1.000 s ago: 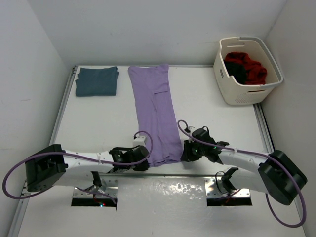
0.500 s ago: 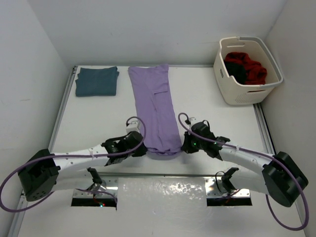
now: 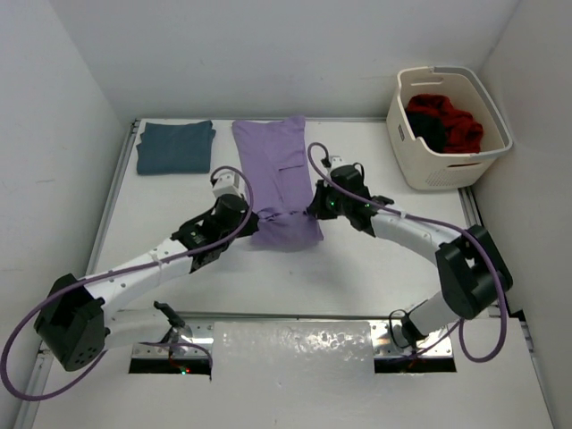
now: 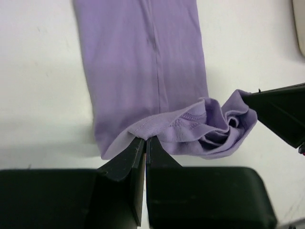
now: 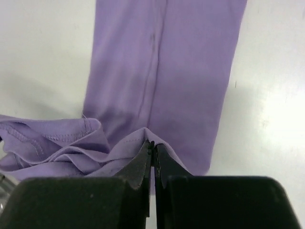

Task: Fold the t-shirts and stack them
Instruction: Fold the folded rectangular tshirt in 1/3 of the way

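Observation:
The lavender purple t-shirt (image 3: pixel 281 165) lies as a long folded strip down the middle of the table, its near end lifted and doubled back. My left gripper (image 3: pixel 254 215) is shut on the near-left corner of its hem (image 4: pixel 143 131). My right gripper (image 3: pixel 312 209) is shut on the near-right corner (image 5: pixel 152 136). The hem sags in folds between them (image 4: pixel 224 129). A folded teal-blue t-shirt (image 3: pixel 175 147) lies at the far left. Red (image 3: pixel 451 121) and black (image 3: pixel 427 125) shirts sit in the basket.
The cream laundry basket (image 3: pixel 429 165) stands at the far right corner. White walls close in the table at the back and on both sides. The table's metal front edge (image 3: pixel 295 338) runs between the arm bases.
Both grippers have carried the purple shirt's near end away from the front edge toward the back, folding it over the rest of the strip. Both arms have stretched farther out.

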Robot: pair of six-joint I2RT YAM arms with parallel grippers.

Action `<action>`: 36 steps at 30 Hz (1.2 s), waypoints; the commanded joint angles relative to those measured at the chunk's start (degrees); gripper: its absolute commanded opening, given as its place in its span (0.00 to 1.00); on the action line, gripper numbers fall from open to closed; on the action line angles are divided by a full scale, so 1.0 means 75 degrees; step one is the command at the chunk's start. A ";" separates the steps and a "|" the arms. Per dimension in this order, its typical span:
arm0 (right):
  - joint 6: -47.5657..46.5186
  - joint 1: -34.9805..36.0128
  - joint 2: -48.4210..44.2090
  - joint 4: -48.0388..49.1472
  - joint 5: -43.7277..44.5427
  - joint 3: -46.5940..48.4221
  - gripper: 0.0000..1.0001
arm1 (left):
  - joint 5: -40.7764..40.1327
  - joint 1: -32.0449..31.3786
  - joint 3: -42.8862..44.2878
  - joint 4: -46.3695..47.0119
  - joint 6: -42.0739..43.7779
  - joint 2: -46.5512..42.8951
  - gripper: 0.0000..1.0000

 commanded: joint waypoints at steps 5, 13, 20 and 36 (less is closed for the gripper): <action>-0.0551 -0.0351 0.0976 0.0081 0.0063 0.1839 0.00 | 0.0362 0.0991 0.1162 0.0970 0.0876 0.1189 0.00; -0.0880 -0.0750 0.2335 -0.0411 -0.0241 0.3632 0.00 | 0.0866 0.1964 0.1959 0.1661 0.1309 0.2196 0.00; -0.0892 -0.0960 0.3143 -0.0447 -0.0347 0.4406 0.00 | 0.1288 0.2433 0.2697 0.1709 0.1462 0.3345 0.00; -0.0786 -0.1371 0.5218 -0.0622 -0.0581 0.6351 0.00 | 0.1909 0.3031 0.4303 0.1533 0.1439 0.5666 0.00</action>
